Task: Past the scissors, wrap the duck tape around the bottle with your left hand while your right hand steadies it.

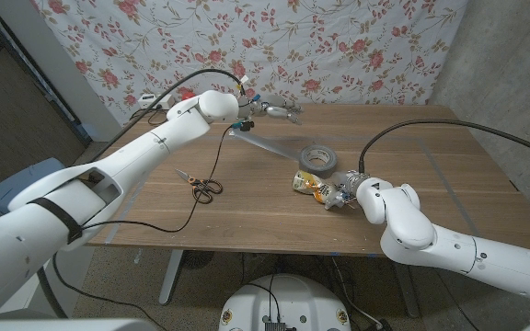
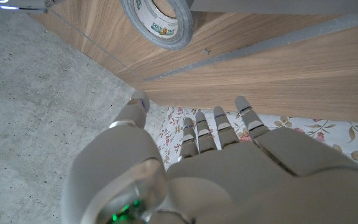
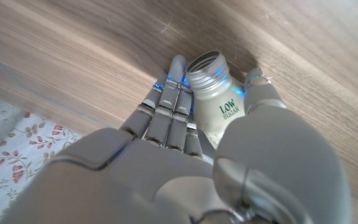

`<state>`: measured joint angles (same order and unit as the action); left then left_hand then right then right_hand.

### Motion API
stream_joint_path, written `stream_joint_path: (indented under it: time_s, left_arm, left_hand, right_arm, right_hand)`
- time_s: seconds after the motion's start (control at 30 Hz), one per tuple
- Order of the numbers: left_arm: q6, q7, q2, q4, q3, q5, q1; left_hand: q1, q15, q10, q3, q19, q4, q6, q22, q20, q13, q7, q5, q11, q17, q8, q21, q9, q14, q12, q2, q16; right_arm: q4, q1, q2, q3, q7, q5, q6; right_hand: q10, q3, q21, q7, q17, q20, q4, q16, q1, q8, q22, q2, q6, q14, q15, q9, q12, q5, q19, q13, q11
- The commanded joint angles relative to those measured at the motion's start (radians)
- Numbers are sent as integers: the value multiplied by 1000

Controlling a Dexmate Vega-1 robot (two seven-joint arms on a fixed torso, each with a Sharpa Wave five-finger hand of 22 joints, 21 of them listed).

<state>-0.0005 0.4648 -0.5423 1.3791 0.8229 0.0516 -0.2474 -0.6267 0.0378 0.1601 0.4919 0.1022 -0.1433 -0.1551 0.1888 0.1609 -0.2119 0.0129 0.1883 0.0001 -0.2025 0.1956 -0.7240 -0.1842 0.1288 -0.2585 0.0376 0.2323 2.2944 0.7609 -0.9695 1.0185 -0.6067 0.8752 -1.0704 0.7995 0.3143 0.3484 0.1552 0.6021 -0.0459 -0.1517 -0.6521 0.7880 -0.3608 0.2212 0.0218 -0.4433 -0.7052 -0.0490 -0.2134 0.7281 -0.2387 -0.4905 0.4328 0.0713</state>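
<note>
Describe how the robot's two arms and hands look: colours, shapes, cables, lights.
Both arms are glossy white with rounded shells. The left arm has a black band and a dark recess near its base; thin black cables run along both arms. The left hand and right hand are grey and segmented, with small blue lights on the right hand's fingers.

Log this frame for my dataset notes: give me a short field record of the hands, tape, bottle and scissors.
left hand: raised over the far side of the table, open and empty
tape strip: stretched from the roll across the table
roll: lying on the table, beyond the bottle
right hand: grips the bottle
bottle: uncapped, label reads LOW SUGAR, lying on the table
scissors: on the table, near left, untouched
wrapping: not yet begun
</note>
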Motion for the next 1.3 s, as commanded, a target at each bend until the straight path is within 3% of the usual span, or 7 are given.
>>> stream_joint_path:
  time_s: [0.03, 0.3, 0.47, 0.63, 0.8, 0.93, 1.3]
  left_arm:
    - [-45, 12, 25, -59, 19, 8, 30]
    - [-94, 25, 47, -96, 44, 39, 64]
    - [-104, 38, 62, -117, 60, 60, 84]
    - [-124, 47, 81, -149, 79, 83, 106]
    - [-144, 57, 93, -169, 91, 96, 120]
    - [-161, 62, 102, -178, 117, 140, 139]
    - [-226, 80, 126, -186, 173, 238, 178]
  left_hand:
    - [-12, -13, 14, -10, -18, -7, -7, 3, -5, -2, -4, 0, -18, -1, 3, 3, -1, 20, -2, 5, 10]
    - [-33, -26, 41, -28, -26, -18, -35, 3, -7, -2, -56, 1, -80, 3, 10, 7, -1, 30, -7, -11, 9]
    - [-35, -27, 46, -35, -26, -18, -40, 2, -2, -2, -62, 1, -86, 4, 10, 10, -1, 33, -8, -17, 9]
    - [-38, -25, 47, -40, -25, -18, -40, 2, 3, -2, -58, 2, -82, 4, 8, 12, -1, 31, -6, -22, 7]
    - [-44, -24, 49, -46, -28, -20, -39, 2, 7, -2, -61, 4, -88, 5, 7, 14, -1, 32, -6, -28, 6]
    - [-58, -32, 69, -59, -42, -25, -51, 1, 7, -2, -90, 9, -105, 7, 9, 14, -1, 43, -10, -52, 6]
    - [-135, -42, 159, -90, -60, -26, -158, -1, 11, -3, -152, 37, -147, 8, 37, 26, -3, 53, -32, -110, 3]
  right_arm:
    - [98, 236, -29, -264, 320, -97, -73]
    - [176, 321, -70, -382, 466, -204, -181]
    - [207, 317, -100, -371, 553, -227, -281]
    - [226, 381, -105, -452, 682, -307, -305]
    - [223, 468, -88, -564, 805, -402, -241]
    - [198, 542, -47, -658, 903, -472, -148]
    - [153, 613, 11, -756, 1056, -571, 13]
  right_hand:
    - [114, 6, 5, -247, -3, -24, 9, 15, 138, -2, 5, 120, -592, 19, -164, -9, 6, -12, 10, 8, -128]
    - [107, 4, 9, -254, -11, -29, 8, 47, 149, -4, 5, 116, -597, 30, -169, -18, 15, -23, 16, 20, -139]
    - [107, 4, 10, -256, -13, -29, 8, 58, 154, -3, 4, 116, -598, 33, -170, -21, 19, -27, 19, 24, -140]
    - [107, 3, 11, -256, -16, -30, 11, 68, 154, -4, 4, 117, -601, 32, -169, -24, 24, -31, 22, 29, -140]
    - [113, 3, 13, -255, -18, -31, 14, 77, 156, -5, 3, 121, -603, 28, -171, -27, 31, -35, 22, 34, -135]
    - [119, 2, 16, -251, -18, -31, 16, 80, 157, -5, 3, 123, -605, 22, -171, -30, 37, -37, 21, 38, -135]
    - [138, -8, 33, -229, 0, -13, 18, 72, 166, -13, 3, 129, -624, -12, -168, -41, 58, -35, -2, 53, -113]
